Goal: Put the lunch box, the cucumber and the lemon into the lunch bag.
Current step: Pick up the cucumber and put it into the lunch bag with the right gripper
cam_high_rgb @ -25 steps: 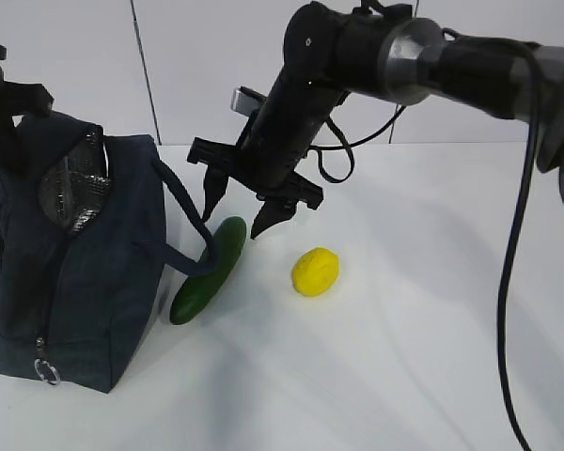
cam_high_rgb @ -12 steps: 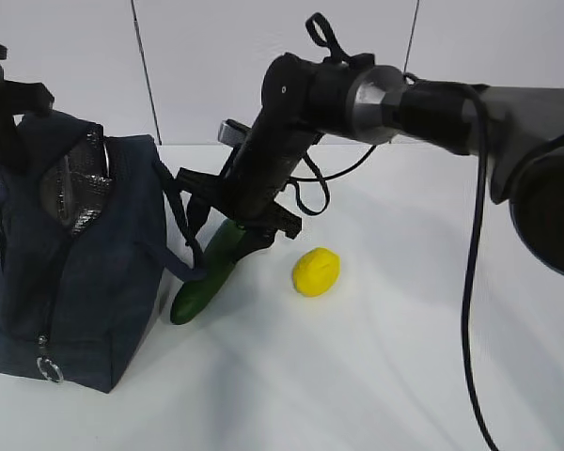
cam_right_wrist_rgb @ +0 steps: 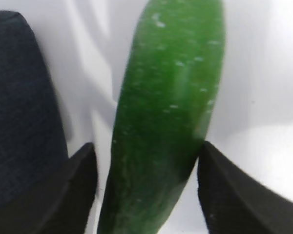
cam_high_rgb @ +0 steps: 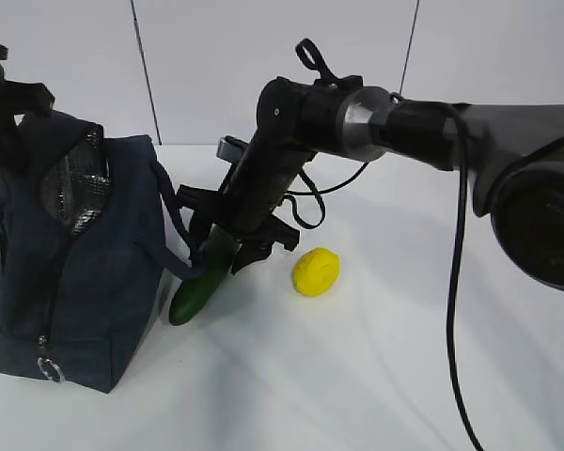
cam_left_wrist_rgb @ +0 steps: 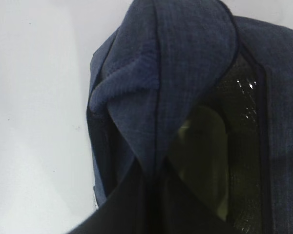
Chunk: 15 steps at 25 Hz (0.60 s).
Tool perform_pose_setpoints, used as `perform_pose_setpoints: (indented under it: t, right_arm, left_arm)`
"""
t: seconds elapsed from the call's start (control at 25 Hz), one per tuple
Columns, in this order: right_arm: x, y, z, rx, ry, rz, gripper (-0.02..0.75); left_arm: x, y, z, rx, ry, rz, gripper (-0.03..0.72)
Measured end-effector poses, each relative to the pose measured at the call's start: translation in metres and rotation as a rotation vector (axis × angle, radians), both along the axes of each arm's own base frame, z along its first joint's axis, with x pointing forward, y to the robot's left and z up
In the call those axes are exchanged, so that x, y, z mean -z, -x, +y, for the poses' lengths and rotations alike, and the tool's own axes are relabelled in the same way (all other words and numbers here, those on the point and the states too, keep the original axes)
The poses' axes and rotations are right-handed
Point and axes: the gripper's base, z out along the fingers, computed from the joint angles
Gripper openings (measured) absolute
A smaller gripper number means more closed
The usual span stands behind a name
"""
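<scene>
The cucumber (cam_high_rgb: 204, 280) lies on the white bench (cam_high_rgb: 376, 376), just beside the lunch bag (cam_high_rgb: 70, 272), its upper end between the spread fingers (cam_right_wrist_rgb: 224, 195) of the right hand (cam_high_rgb: 224, 250), not yet clamped. The lemon (cam_high_rgb: 316, 272) sits near its right. The left hand (cam_high_rgb: 5, 103) pinches the bag's top fabric.
</scene>
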Motion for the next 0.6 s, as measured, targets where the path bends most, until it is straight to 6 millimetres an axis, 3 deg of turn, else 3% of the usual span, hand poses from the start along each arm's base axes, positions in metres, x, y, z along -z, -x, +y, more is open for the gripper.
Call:
perform_pose_setpoints:
  t: [0.2,0.6]
  right_arm:
    - [-0.0001,-0.001,0.0001,0.003,-0.001,-0.011,0.38]
    - [-0.0046,-0.0005,-0.0015,-0.023,0.029,-0.005,0.375]
  left_arm:
    - [0.0,0.0,-0.0001,0.0,0.002,0.0,-0.006]
    - [0.0,0.0,-0.0003,0.0,0.003,0.001,-0.006]
